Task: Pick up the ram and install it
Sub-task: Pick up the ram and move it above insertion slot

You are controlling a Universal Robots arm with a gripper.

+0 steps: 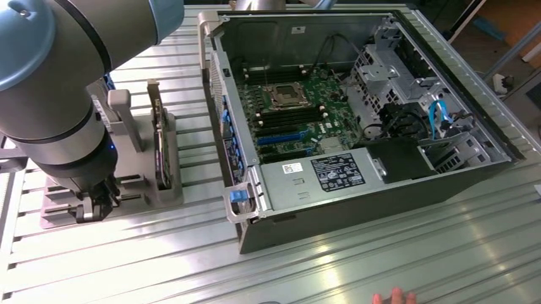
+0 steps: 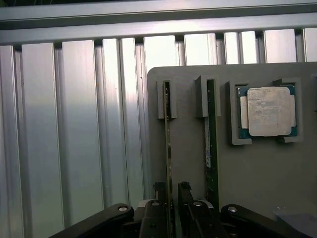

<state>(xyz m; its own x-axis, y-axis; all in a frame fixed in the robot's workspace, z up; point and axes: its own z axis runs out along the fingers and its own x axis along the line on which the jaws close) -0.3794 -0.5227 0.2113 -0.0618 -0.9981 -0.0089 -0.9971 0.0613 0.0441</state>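
Spanning both views, a worktop (image 1: pixel 338 266) of ribbed aluminium slats carries everything. Past its far corner on the exterior view's right, a strip of floor and some framing show. An open computer case (image 1: pixel 355 215) lies on its side mid-worktop with its motherboard (image 1: pixel 292 120) exposed. A grey holder (image 1: pixel 144 190) sits toward the edge on the exterior view's left, under the arm (image 1: pixel 59 95). A person's hand (image 1: pixel 393 296) shows at the near edge.

The wrist view adds what the arm hides. The ram (image 2: pixel 169 148) stands edge-on in the holder's outermost slot, with a second board (image 2: pixel 211 148) in the next slot and a silver processor chip (image 2: pixel 270 111) beyond. The claw (image 2: pixel 171 196) is open, its fingers either side of the ram, with a gap visible on one side.
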